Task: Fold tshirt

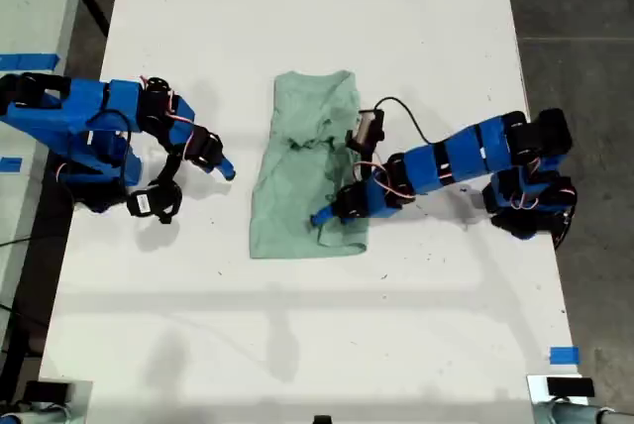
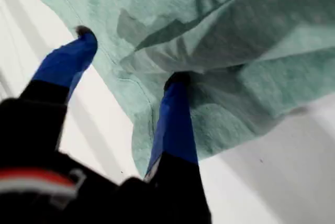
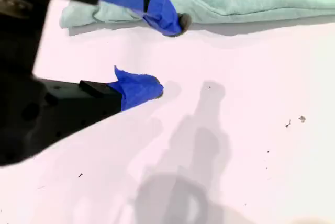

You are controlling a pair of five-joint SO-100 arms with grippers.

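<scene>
Our first gripper (image 1: 332, 214) rests on the tshirt (image 1: 297, 171), jaws spread, one finger tucked under a fold. Our second gripper (image 1: 220, 168) hangs beside the tshirt, jaws apart, holding nothing.

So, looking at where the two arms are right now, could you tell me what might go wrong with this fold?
1. My first gripper is open over the tshirt, one finger tucked under a raised fold. Closing may catch several layers, or only one, and bunch the cloth.
2. My second gripper hangs open over bare table, beside the shirt's edge. Nothing pins the far side, so a pull could drag the whole shirt.
3. The middle is already wrinkled; folding may lock that in.
</scene>
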